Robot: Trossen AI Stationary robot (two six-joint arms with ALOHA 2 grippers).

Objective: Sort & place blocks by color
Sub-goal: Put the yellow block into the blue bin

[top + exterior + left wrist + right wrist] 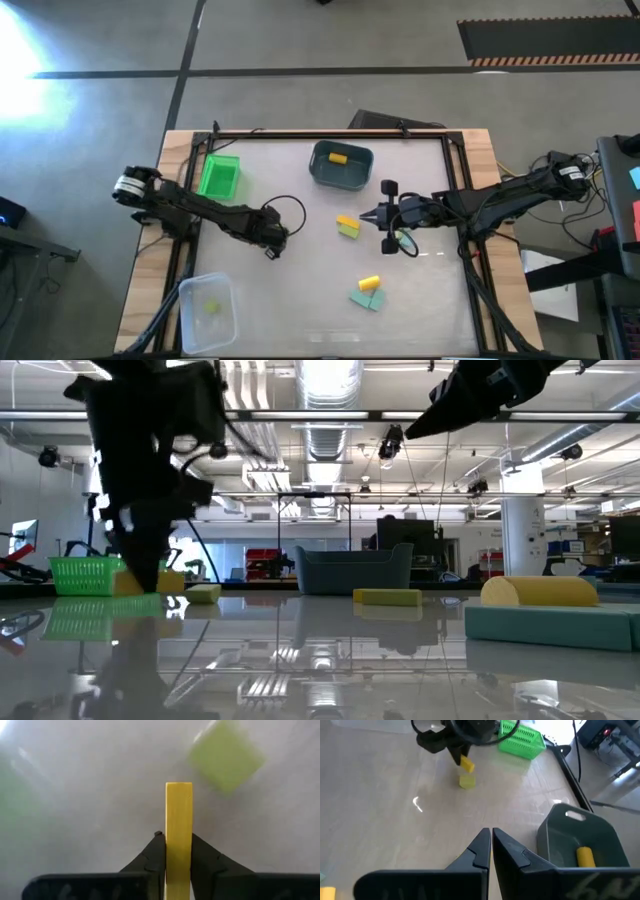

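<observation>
Left gripper [178, 851] carries a yellow bar [178, 832].
We see its jaws clamped on the bar, long axis pointing straight out from the fingers, mid-table left of centre; right gripper [491, 845], jaws nearly together, waits right of centre.

This is a robotics lab or open industrial workspace. Seen across the table [320, 660] in the low view, the room behind it has an exposed ceiling with silver ventilation ducts [325, 390] and rows of strip lights, a white column [520, 530] off to one side, and benches with monitors [405, 535] and equipment farther back. From above, the table stands on a bare grey concrete floor [300, 40] with a hazard-striped mat [545, 45] beyond its far edge.
</observation>
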